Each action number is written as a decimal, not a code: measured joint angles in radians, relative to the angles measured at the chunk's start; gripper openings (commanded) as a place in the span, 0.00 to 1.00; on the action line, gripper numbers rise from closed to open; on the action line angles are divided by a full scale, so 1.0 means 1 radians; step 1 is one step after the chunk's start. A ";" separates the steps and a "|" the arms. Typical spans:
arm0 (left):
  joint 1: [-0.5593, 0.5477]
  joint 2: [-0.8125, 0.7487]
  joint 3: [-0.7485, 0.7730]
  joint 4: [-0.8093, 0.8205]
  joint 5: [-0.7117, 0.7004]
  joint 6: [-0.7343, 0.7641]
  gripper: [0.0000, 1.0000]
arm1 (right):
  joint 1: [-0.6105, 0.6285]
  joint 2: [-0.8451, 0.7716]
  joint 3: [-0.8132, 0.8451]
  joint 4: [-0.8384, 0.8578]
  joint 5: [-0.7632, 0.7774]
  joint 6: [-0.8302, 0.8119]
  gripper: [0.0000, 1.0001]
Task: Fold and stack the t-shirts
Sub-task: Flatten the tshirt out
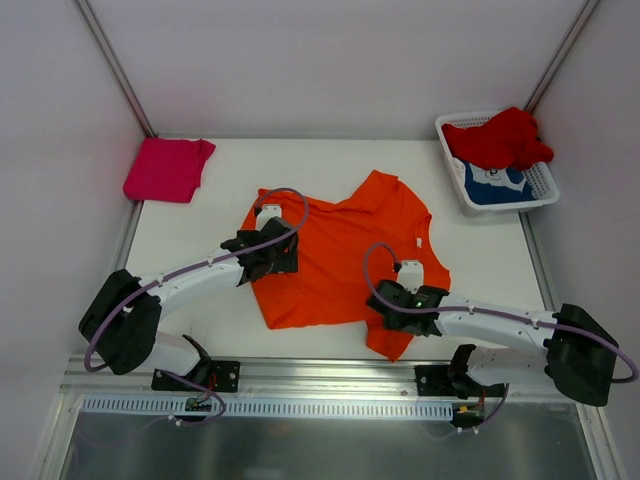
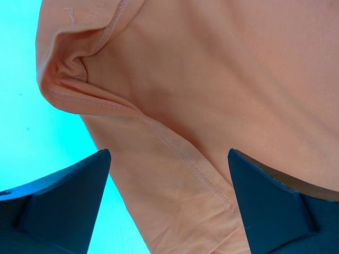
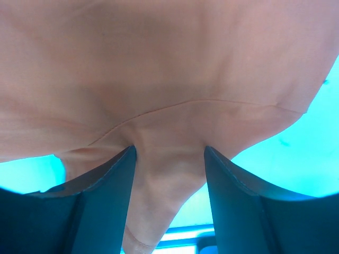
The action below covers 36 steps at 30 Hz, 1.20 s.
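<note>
The bright orange t-shirt (image 1: pixel 340 250) lies rumpled in the middle of the white table. My left gripper (image 1: pixel 268 222) hangs over the shirt's left edge. In the left wrist view that gripper (image 2: pixel 169 153) is wide open, with a stitched hem of the orange cloth (image 2: pixel 212 79) lying flat between the fingers. My right gripper (image 1: pixel 408 272) is at the shirt's lower right. It (image 3: pixel 169 148) stands open over the orange sleeve (image 3: pixel 159 63), which lies nearly flat, with some table showing in the gap. A folded magenta-pink t-shirt (image 1: pixel 168 168) rests at the far left.
A white lattice basket (image 1: pixel 515 206) at the back right holds a red t-shirt (image 1: pixel 500 138) on top of a blue one with a white print (image 1: pixel 495 183). White walls close in the table on three sides. The arm bases sit at the near edge.
</note>
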State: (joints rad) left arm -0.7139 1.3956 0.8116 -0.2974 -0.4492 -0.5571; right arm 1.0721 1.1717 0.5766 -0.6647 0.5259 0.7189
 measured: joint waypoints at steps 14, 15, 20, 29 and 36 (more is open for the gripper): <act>-0.098 0.012 0.000 0.000 0.098 -0.054 0.84 | -0.017 0.114 0.052 0.006 -0.019 -0.083 0.58; -0.119 0.012 -0.001 0.000 0.104 -0.065 0.82 | -0.017 0.124 0.058 0.007 -0.019 -0.088 0.58; -0.225 0.015 -0.002 0.001 0.136 -0.139 0.72 | -0.018 0.146 0.074 0.013 -0.019 -0.105 0.58; -0.294 0.045 -0.034 -0.001 0.153 -0.225 0.68 | -0.037 0.143 0.076 0.018 -0.019 -0.121 0.58; -0.294 0.077 -0.051 -0.008 0.145 -0.248 0.62 | -0.043 0.110 0.076 0.018 -0.019 -0.129 0.58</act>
State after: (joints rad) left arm -1.0084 1.4727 0.7605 -0.3054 -0.3046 -0.8047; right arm 1.0290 1.2819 0.6521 -0.6464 0.5068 0.5900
